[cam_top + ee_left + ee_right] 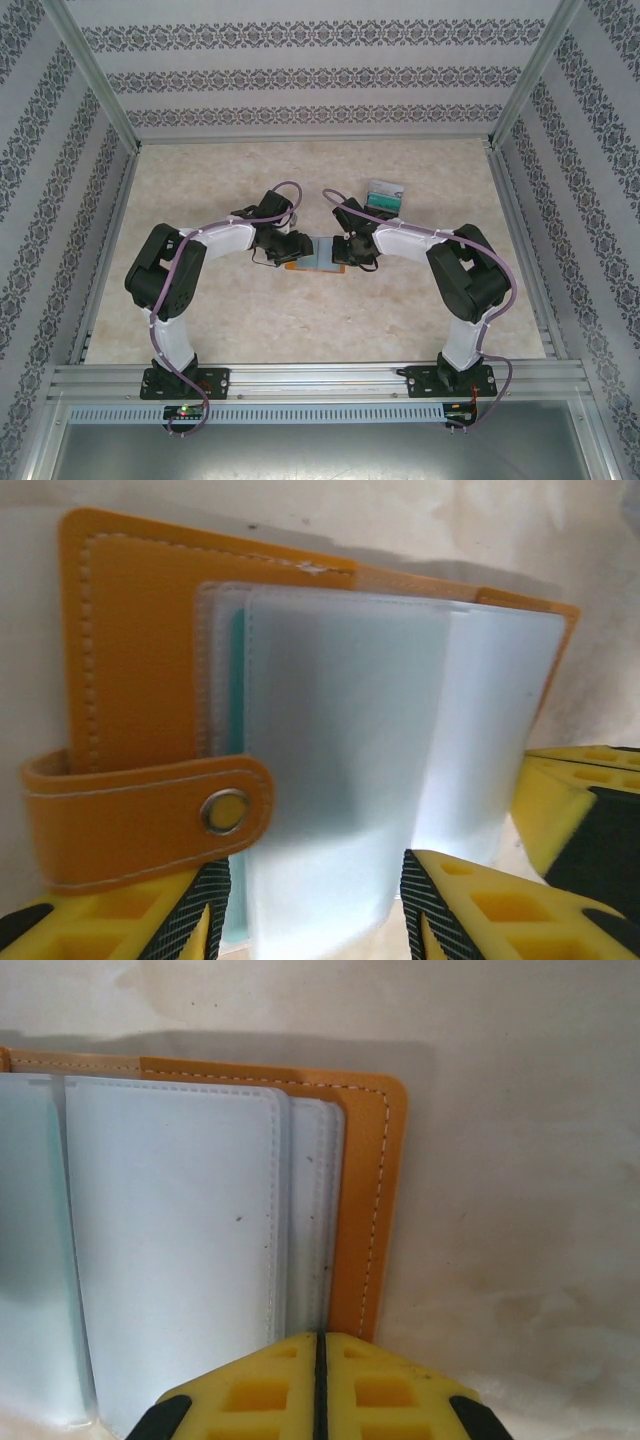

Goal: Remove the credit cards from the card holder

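The card holder (318, 258) lies open on the table between my two grippers, an orange cover (140, 660) with a snap strap (150, 815) and frosted clear sleeves (170, 1240). A teal credit card edge (238, 700) shows inside the sleeves by the snap strap. My left gripper (316, 868) (292, 250) is open, and one raised frosted sleeve (340, 760) stands between its fingers. My right gripper (320, 1337) (346, 250) is shut, its tips at the outer edge of the holder's right half, where the sleeves meet the orange cover (365, 1210).
A clear box with teal contents (383, 195) stands behind the right arm. The right gripper's yellow fingers (580, 800) sit close beside the sleeves in the left wrist view. Aluminium rails (300, 380) and patterned walls bound the beige table (200, 170).
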Motion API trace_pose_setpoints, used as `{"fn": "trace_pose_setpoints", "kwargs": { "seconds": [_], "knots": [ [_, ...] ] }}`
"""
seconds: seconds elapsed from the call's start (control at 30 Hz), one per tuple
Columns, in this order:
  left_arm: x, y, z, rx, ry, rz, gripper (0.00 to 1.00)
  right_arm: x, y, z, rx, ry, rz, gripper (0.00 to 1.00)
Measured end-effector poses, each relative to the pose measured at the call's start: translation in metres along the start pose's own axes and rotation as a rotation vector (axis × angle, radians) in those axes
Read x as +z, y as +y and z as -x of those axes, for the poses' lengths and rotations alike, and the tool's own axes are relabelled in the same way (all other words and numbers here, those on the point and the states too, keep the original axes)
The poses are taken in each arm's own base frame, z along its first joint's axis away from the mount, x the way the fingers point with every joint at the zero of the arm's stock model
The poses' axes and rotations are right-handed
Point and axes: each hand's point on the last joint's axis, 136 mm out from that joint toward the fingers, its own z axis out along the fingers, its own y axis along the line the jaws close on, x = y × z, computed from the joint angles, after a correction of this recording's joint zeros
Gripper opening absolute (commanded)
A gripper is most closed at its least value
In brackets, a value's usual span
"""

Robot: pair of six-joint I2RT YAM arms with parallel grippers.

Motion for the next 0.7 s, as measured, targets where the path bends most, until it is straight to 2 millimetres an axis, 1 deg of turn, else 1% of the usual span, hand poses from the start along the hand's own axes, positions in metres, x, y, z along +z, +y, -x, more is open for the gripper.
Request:
{"fn": "trace_pose_setpoints", "kwargs": {
  "seconds": [0.2, 0.33, 0.47, 0.53, 0.6, 0.7],
  "knots": [
    [0.003, -0.018, -0.004, 0.024, 0.011, -0.061, 0.55, 0.001, 0.004, 0.002, -0.002, -0.004, 0.017, 0.0],
    [0.004, -0.023, -0.006, 0.034, 0.018, -0.077, 0.58, 0.001, 0.004, 0.002, -0.002, -0.005, 0.017, 0.0],
    [0.004, -0.033, -0.009, 0.052, 0.025, -0.101, 0.53, 0.001, 0.003, 0.002, 0.003, -0.007, 0.019, 0.0],
    [0.003, -0.044, -0.01, 0.071, 0.029, -0.121, 0.51, 0.001, 0.003, 0.002, 0.01, -0.012, 0.023, 0.0],
    [0.003, -0.055, -0.012, 0.096, 0.029, -0.137, 0.5, -0.001, -0.001, 0.003, 0.023, -0.016, 0.021, 0.0],
    [0.007, -0.065, -0.012, 0.116, 0.038, -0.153, 0.48, -0.007, -0.01, 0.004, 0.044, -0.022, 0.013, 0.0]
  ]
}}
